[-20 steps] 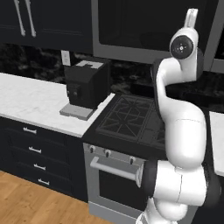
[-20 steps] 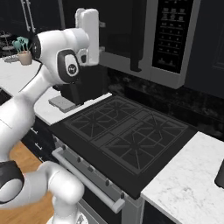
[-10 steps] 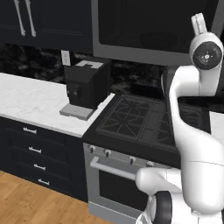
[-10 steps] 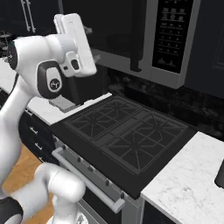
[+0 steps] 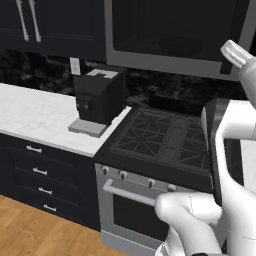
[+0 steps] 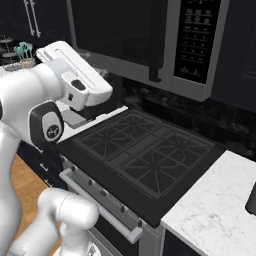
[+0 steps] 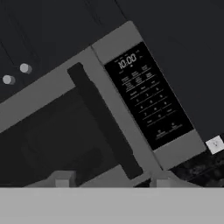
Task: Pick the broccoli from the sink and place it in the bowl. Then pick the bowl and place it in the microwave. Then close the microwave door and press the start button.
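Observation:
The microwave (image 5: 175, 35) hangs above the stove, and its tinted microwave door (image 6: 110, 30) is shut flat against the front. In the hand view the whole microwave is rolled sideways. The dark bar handle (image 7: 103, 120) runs between the door glass (image 7: 57, 127) and the keypad panel (image 7: 146, 103), whose display is lit. My gripper (image 7: 111, 180) hangs some way back from that front. Its two tips stand apart with nothing between them. A dim rounded shape sits behind the glass: the bowl. The broccoli and the sink are out of view.
A black coffee machine (image 5: 97, 97) stands on the white counter (image 5: 35, 117) left of the black gas stove (image 6: 145, 150). More marble counter (image 6: 215, 210) lies right of the stove. Dark upper cabinets with silver handles (image 5: 27, 20) flank the microwave.
My arm has swung: its upper links slid right in the left base view, and dropped lower and nearer in the right base view. The kitchen itself has not shifted.

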Motion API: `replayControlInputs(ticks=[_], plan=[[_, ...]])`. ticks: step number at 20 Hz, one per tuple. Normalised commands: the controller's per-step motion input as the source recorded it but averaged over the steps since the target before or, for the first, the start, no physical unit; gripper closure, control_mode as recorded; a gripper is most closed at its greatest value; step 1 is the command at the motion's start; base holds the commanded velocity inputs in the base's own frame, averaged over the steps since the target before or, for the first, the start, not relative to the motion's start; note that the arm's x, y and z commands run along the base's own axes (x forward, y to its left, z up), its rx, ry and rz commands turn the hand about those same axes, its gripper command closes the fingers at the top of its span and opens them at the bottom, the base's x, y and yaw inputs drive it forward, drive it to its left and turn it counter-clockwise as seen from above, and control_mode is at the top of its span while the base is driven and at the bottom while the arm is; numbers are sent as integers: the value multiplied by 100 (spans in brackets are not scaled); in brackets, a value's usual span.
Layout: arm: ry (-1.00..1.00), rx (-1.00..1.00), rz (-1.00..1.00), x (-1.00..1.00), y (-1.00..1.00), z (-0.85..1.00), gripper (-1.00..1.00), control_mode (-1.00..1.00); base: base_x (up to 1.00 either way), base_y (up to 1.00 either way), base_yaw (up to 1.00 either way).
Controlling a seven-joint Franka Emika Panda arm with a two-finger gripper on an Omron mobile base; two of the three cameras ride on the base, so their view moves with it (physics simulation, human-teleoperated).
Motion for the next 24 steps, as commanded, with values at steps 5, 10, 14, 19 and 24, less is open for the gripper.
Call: replayControlInputs(ticks=[5, 10, 14, 19, 24], plan=[[12, -43, 1, -56, 1, -12, 100, -100, 0, 0, 0], [8, -23, -1, -21, -8, -12, 100, -100, 0, 0, 0], [4, -11, 0, -1, -21, -15, 100, -100, 0, 0, 0], [4, -2, 0, 5, -30, -1, 100, -100, 0, 0, 0], [2, 0, 0, 17, -22, 0, 100, -100, 0, 0, 0]])
